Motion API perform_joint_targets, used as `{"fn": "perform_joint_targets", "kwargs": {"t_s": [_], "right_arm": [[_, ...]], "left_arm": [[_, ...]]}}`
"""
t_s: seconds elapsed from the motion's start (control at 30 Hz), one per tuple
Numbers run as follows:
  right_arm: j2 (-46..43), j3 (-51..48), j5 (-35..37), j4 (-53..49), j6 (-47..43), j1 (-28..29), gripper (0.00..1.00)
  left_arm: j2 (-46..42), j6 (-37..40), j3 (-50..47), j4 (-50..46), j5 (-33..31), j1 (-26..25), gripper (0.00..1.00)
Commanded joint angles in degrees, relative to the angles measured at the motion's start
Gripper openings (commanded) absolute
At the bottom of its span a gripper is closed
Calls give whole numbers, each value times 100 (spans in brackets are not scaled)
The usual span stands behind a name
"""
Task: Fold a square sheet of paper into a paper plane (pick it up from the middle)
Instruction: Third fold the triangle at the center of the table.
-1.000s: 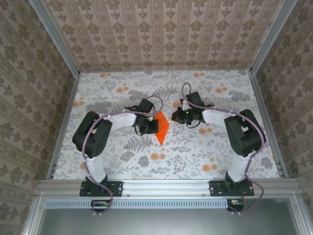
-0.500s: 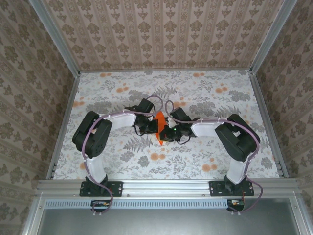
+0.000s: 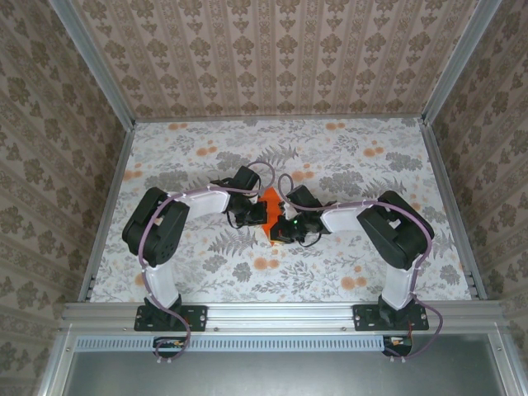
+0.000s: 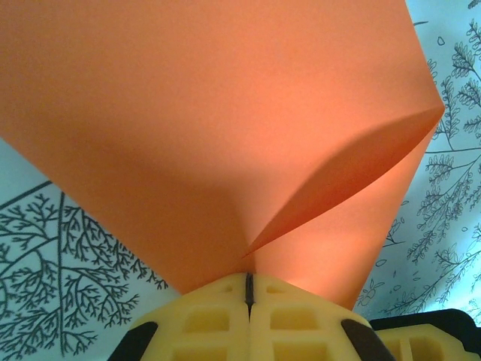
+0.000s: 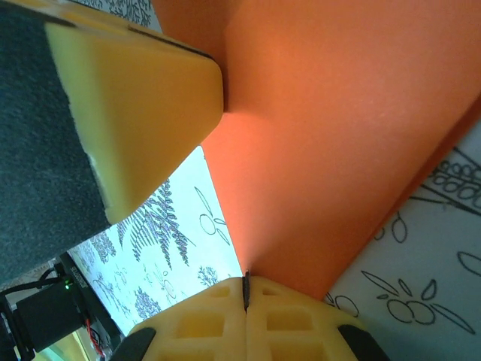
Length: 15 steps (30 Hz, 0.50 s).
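The square sheet of paper (image 3: 266, 197) is vivid orange and stands bent above the middle of the table. In the left wrist view the paper (image 4: 225, 113) fans out from my left gripper (image 4: 248, 287), which is shut on it, and a fold runs up to the right. My left gripper (image 3: 261, 216) holds it from the left. My right gripper (image 3: 280, 229) is shut, and its tips (image 5: 245, 289) lie against the paper (image 5: 338, 135) near its lower edge. A left finger (image 5: 143, 98) shows at the right wrist view's upper left.
The floral tablecloth (image 3: 355, 157) covers the table, with patterned walls on three sides and metal rails (image 3: 280, 312) along the near edge. Both arms bend inward and meet at the centre. Cable loops (image 3: 285, 183) arch above the wrists.
My right gripper, shut all the while, has swung left and nearer, from clear of the sheet to against it. The left gripper and the paper have stayed in place.
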Motion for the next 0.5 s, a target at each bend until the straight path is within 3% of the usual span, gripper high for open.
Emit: {"fn": "perform_joint_targets", "kwargs": {"t_s": [0.0, 0.27, 0.47], "right_arm": [[-23, -279, -155, -399, -101, 162, 0], [-427, -341, -234, -732, -524, 273, 1], [-792, -125, 338, -629, -442, -184, 1]], "left_arm": [[396, -77, -271, -276, -534, 10, 0], [387, -60, -254, -273, -538, 28, 0], [300, 293, -155, -173, -439, 52, 0]]}}
